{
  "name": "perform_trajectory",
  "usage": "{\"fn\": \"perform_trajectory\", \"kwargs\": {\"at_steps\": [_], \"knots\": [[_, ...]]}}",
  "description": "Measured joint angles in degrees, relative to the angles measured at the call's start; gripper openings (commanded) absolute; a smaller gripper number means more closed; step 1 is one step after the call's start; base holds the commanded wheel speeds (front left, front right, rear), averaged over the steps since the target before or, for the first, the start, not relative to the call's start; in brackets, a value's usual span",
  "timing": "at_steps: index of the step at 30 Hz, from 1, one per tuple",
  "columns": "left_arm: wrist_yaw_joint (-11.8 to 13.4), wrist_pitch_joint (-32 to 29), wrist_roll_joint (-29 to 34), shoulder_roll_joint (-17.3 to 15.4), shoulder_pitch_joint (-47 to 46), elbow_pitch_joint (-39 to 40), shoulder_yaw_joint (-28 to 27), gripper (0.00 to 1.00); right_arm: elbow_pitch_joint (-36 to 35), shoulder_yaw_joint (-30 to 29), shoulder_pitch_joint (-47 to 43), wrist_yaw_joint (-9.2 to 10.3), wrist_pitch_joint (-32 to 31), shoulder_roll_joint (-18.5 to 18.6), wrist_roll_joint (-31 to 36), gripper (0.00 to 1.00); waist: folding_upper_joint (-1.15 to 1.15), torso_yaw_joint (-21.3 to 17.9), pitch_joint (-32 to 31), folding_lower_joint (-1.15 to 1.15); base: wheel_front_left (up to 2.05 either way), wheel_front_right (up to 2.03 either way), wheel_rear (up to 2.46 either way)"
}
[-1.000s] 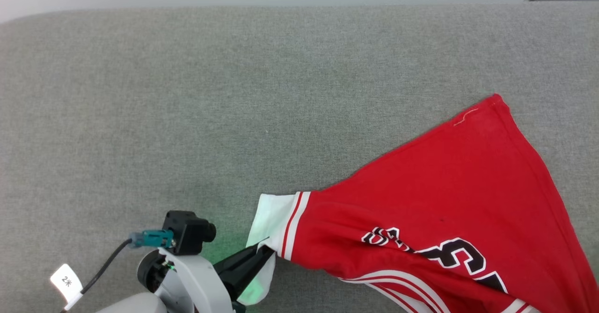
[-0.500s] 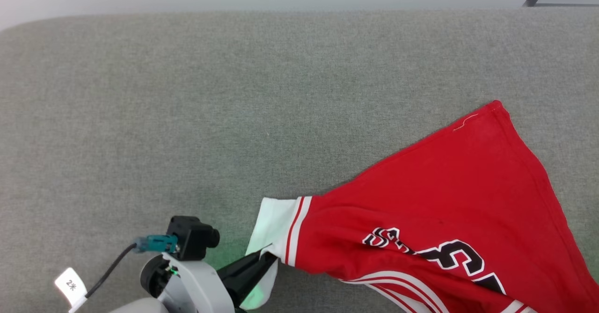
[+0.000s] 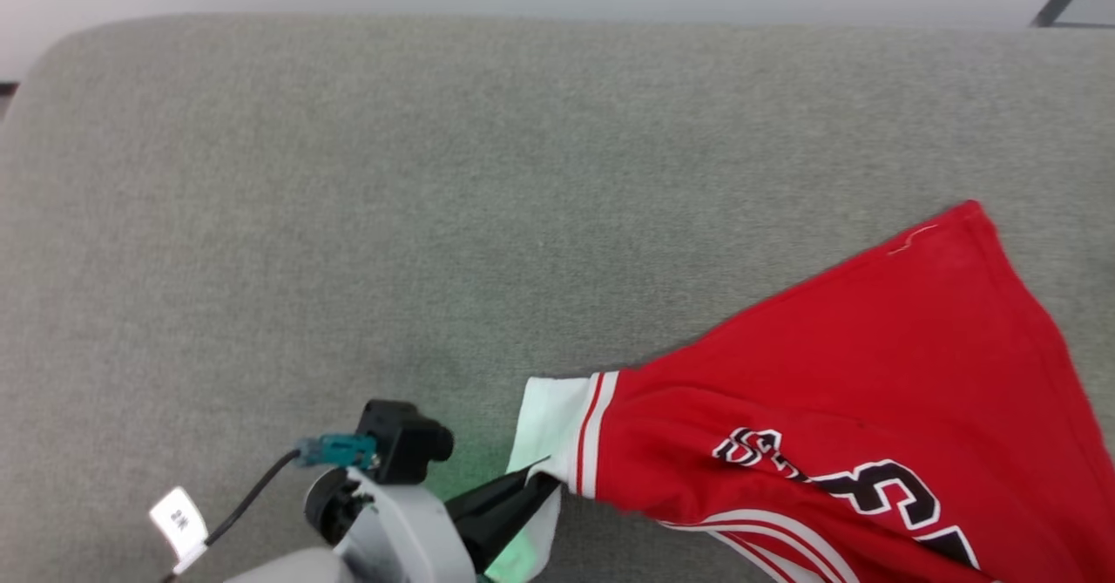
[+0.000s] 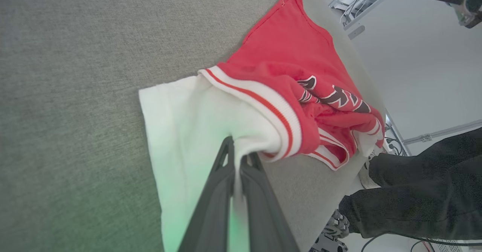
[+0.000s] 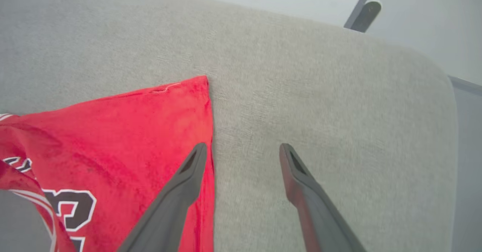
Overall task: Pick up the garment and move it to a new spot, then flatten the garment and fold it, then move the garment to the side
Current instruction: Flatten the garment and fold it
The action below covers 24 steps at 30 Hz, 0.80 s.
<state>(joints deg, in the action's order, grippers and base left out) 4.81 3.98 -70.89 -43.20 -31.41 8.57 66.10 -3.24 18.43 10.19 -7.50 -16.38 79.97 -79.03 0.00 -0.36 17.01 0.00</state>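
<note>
Red jersey cloth, the garment (image 3: 854, 365) lies on the near right part of the grey fabric-covered counter (image 3: 348, 217). One red hem corner (image 3: 971, 217) points toward the far right, and the body spreads back from it to the near edge of the head view. Black lettering with a white outline (image 3: 880, 487) crosses the near part of the cloth, wrinkled and partly cut off, with red-and-white stripe trim just below it.

On the left end of the garment, a white sleeve (image 3: 549, 417) with a red-and-white striped band sticks out over the grey surface. The left tool (image 3: 538, 481) has its two dark fingers pressed together on this sleeve. In the left wrist view the left tool (image 4: 238, 154) pinches a fold of the white sleeve (image 4: 188, 124) between its tips, and a green glow falls on the cloth beside them. Behind it the garment (image 4: 286, 45) is bunched, with its red body rumpled toward the counter's edge. Beyond that edge stands a person's dark-clad leg (image 4: 414, 191).

The right tool (image 5: 243, 148) has its jaws wide apart and holds nothing. One finger hangs over the straight red edge of the garment (image 5: 131, 131) near the hem corner, and the other hangs over bare grey counter to the right of it. Neither finger touches the surface.
</note>
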Motion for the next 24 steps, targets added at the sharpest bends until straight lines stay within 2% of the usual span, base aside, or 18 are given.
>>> {"fn": "perform_trajectory", "kwargs": {"at_steps": [3, 8, 12, 16, 22, 23, 24], "knots": [[-0.6, -0.5, 0.6, 1.1, -1.3, -0.6, 0.2, 0.0, 1.7, 1.0, 6.1, -0.01, -2.8, -6.4, 6.3, 1.0, 0.0, 0.9, 1.1, 0.0, 0.0, 0.0, 0.0], [-1.6, -1.5, 1.9, 2.9, -3.6, -1.8, 0.6, 0.0, 7.5, 5.4, 19.3, -0.01, -11.5, -18.4, 16.5, 1.0, 0.0, 2.4, 3.3, 0.0, 0.0, 0.0, 0.0], [-2.2, -2.0, 2.5, 4.2, -5.2, -2.6, 0.6, 0.0, 13.4, 9.2, 27.6, -0.01, -16.1, -25.6, 22.1, 1.0, 0.0, 3.3, 5.4, 0.0, 0.0, 0.0, 0.0], [-2.8, -2.4, 3.3, 5.6, -6.5, -3.7, 0.9, 0.0, 17.8, 12.9, 31.8, -0.01, -18.9, -28.7, 24.8, 1.0, 0.0, 4.2, 7.4, 0.0, 0.0, 0.0, 0.0], [-3.5, -2.4, 3.7, 6.9, -7.9, -5.0, 0.9, 0.0, 21.0, 16.3, 34.2, -0.02, -20.5, -28.7, 25.2, 1.0, 0.0, 5.5, 9.6, 0.0, 0.0, 0.0, 0.0], [-3.6, -2.4, 3.8, 6.9, -8.1, -5.2, 0.8, 0.0, 21.1, 16.7, 34.3, -0.02, -20.5, -28.5, 24.5, 0.59, 0.0, 5.7, 9.8, 0.0, 0.0, 0.0, 0.0], [-3.7, -2.4, 3.8, 6.9, -8.2, -5.4, 0.8, 0.0, 21.1, 17.0, 34.5, -0.02, -20.5, -28.4, 23.8, 0.32, 0.0, 5.8, 10.0, 0.0, 0.0, 0.0, 0.0]]}}
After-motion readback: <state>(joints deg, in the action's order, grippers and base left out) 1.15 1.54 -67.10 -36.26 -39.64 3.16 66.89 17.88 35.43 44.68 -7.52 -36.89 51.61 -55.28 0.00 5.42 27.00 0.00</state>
